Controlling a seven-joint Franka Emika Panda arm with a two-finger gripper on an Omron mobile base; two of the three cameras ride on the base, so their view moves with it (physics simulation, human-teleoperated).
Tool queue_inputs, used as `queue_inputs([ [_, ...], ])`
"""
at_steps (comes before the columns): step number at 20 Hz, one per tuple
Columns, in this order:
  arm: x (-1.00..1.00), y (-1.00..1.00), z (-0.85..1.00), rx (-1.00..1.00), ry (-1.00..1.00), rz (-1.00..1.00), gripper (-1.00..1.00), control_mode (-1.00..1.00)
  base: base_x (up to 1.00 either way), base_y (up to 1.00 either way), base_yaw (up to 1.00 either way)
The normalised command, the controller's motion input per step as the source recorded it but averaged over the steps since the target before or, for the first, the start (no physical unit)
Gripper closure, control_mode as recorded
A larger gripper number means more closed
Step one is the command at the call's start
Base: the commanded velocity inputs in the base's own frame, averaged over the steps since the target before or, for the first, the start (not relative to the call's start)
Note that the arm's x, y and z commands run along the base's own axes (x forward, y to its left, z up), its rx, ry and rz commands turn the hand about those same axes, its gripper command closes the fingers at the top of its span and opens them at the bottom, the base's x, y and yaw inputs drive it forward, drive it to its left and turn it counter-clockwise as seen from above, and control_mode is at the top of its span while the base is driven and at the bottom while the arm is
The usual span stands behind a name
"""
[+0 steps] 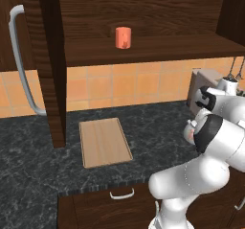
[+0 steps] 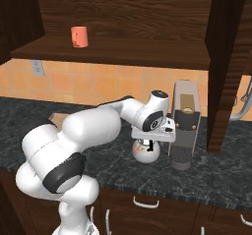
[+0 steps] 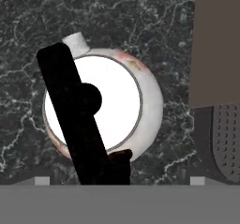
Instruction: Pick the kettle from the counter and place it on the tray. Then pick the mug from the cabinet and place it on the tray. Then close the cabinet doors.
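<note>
The gripper (image 2: 147,141) is hanging directly over the kettle (image 2: 146,152), its jaws spread as wide as they go and closing on nothing. In the right base view the hand is sitting low above the kettle, which is standing on the counter (image 2: 216,175) just beside the grey coffee machine, on the coffee machine's tray-ward side.

Looking straight down in the hand view, the kettle (image 3: 123,101) is appearing as a round white body with a flat white lid, a short spout (image 3: 75,42) poking out at one edge, and a black handle (image 3: 75,120) arching diagonally across the top. The coffee machine is crowding one side of that view, close to the kettle but not touching it.

The kettle is looking rigid, smooth and probably glazed, so its rounded belly would likely be slippery and too wide to pinch well. The narrow black handle is the sensible place to take hold, with the fingers set across its thin width near the middle so the load hangs balanced. It seems small and light, though it may swing under the grip.

The tray (image 1: 104,142) is lying bare on the counter, well apart from the coffee machine, below the open cabinet (image 1: 143,12) where the orange mug (image 1: 123,37) is standing on the shelf.
</note>
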Motion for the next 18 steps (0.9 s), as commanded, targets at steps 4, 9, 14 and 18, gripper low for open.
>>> queue_inputs([
  [4, 0.2, -0.06, -0.09, 0.05, 0.0, 0.0, 1.0, -1.0, 0.0, 0.0, 0.0],
  [9, -0.02, 0.01, 0.0, 0.0, 0.0, 0.01, 1.0, -1.0, 0.0, 0.0, 0.0],
  [14, -0.19, 0.42, 0.17, 0.0, -0.09, 0.02, 1.0, -1.0, 0.0, 0.0, 0.0],
  [18, -0.32, 0.94, 0.63, 0.0, -0.19, 0.0, 1.0, -1.0, 0.0, 0.0, 0.0],
])
